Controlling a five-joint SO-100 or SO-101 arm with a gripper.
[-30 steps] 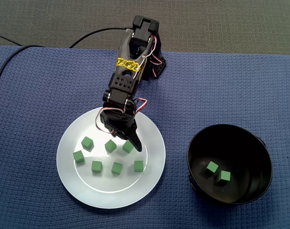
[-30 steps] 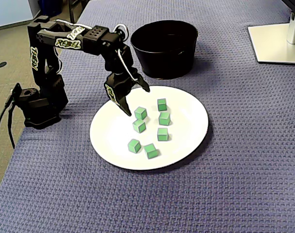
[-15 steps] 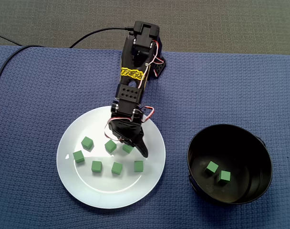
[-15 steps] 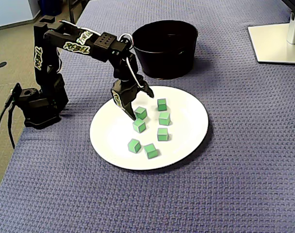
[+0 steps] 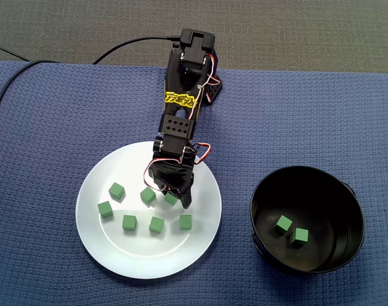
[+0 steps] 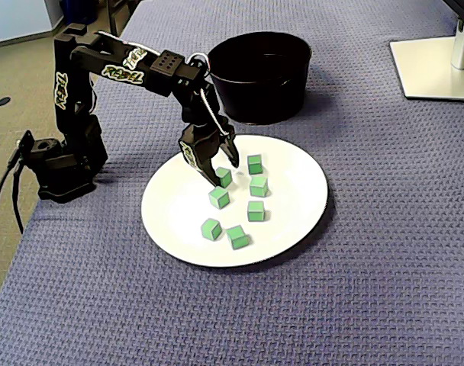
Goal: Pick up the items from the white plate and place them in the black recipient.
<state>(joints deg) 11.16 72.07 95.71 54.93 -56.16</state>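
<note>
Over the last second the gripper [image 5: 177, 197] has come almost straight down onto the row of cubes closest to the arm's base. It now sits low over one green cube [image 6: 226, 178], where a second ago it hung above that cube and clear of it. In the fixed view from the side, the jaws are spread with one fingertip on either side of the cube, though less widely than they were. A gap is visible, and I cannot tell whether either pad touches the cube yet. In the fixed view from above, the gripper hides only part of that cube and the rest shows beside the fingers. The cube has not shifted on the plate. Six other cubes [image 5: 156, 224] also lie on the plate, one just to the gripper's left in the view from above and the rest a little farther from it, toward the plate's far side. The black bowl [image 5: 337, 197] stands well off to the gripper's right in that view, on the blue mat [image 5: 47, 127], and holds two cubes [image 5: 283, 223]. The approach looks finished, so closing on the cube and lifting it should come next. Seven cubes are left to carry over.
</note>
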